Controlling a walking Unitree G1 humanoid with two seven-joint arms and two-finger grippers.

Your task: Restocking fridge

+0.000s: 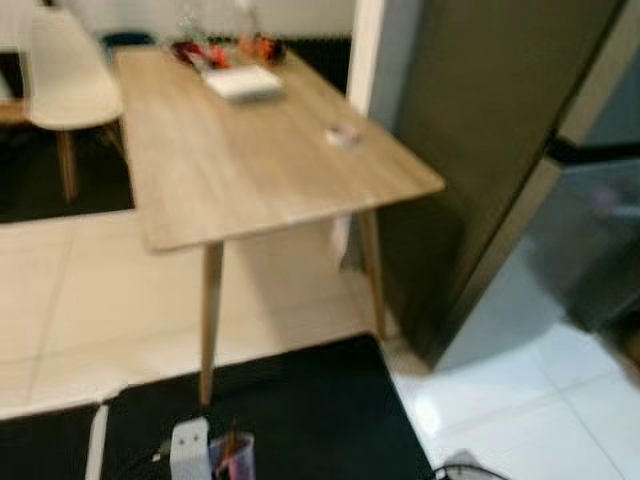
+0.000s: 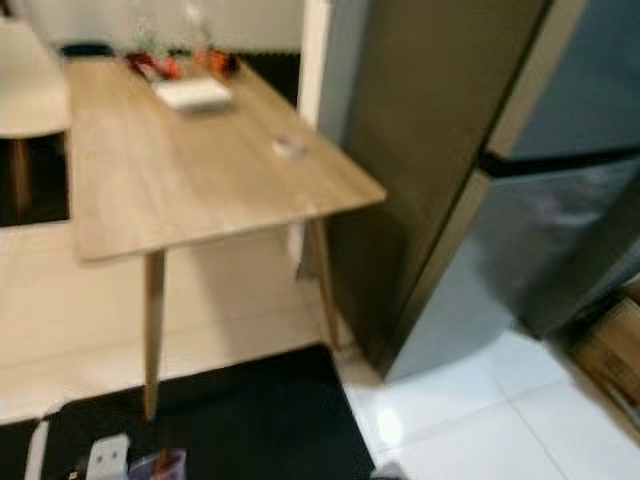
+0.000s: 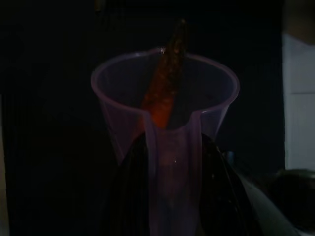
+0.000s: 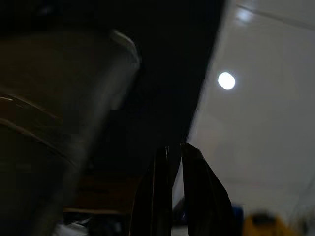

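Item in transit: your left gripper (image 3: 170,147) has its fingers closed on a translucent purple cup (image 3: 165,98) holding a carrot (image 3: 165,88), low before the robot. Fridge (image 2: 480,150) ahead, doors closed; nothing stocked yet. Right gripper (image 4: 177,162): fingers nearly together, empty. More items wait on the tabletop (image 1: 250,160).

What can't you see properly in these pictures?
- Red and orange things at the table's far end: too blurred in the eye views to name.
- Small object near the table edge: too small, blurred.
- Purple cup in the left gripper: base cut off, wrist view dark.
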